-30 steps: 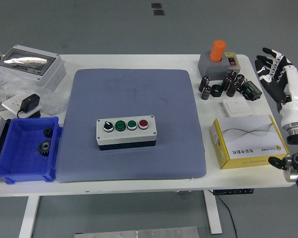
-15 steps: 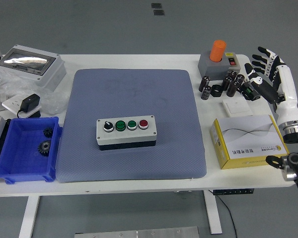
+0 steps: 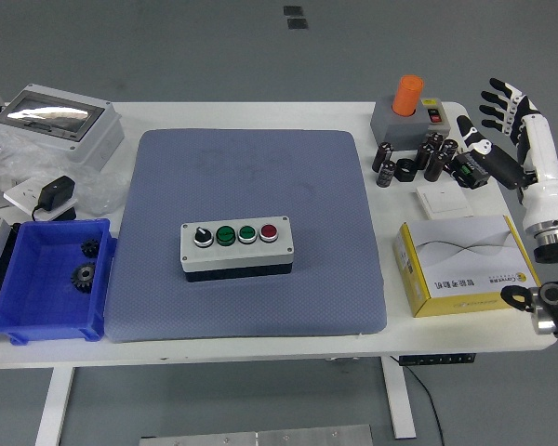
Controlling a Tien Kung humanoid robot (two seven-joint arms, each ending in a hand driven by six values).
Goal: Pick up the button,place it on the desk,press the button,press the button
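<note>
Button box [image 3: 238, 247]: on grey mat [image 3: 251, 186], centre of table [image 3: 260, 110]. Right hand [image 3: 508, 125]: at right edge, fingers [image 3: 496, 97] spread, empty.

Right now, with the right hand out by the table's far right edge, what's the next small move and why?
Probably swing the right hand left and toward the near edge, to the grey four-button control box. The hand is open, holds nothing and hovers by the black cylinders, well clear of the box, which sits untouched on the blue-grey mat.
</note>
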